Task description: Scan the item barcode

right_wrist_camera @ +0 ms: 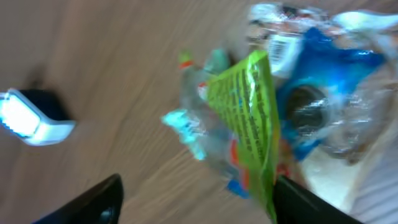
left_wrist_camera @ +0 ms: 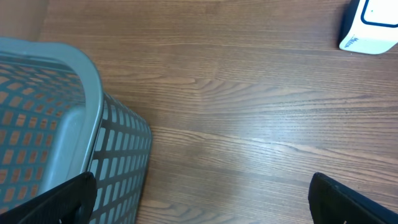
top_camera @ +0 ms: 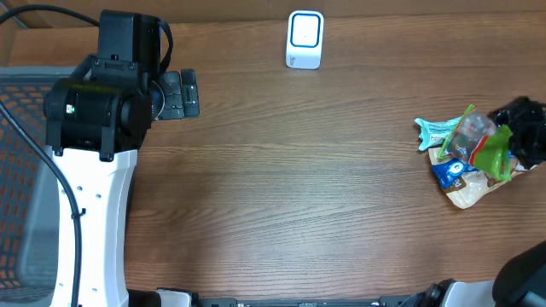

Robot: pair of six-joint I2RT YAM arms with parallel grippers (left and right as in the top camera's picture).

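Our right pincer, spread wide, hangs over the crinkly green plastic packet, whose long axis runs along its jaws, at the right edge of the wooden table.

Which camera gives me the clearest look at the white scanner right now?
The overhead view: the scanner stands whole and sharp, with nothing covering it. The left wrist view catches only part of the scanner, cut off at the top right corner. The right wrist view shows the scanner at the left, but blurred.
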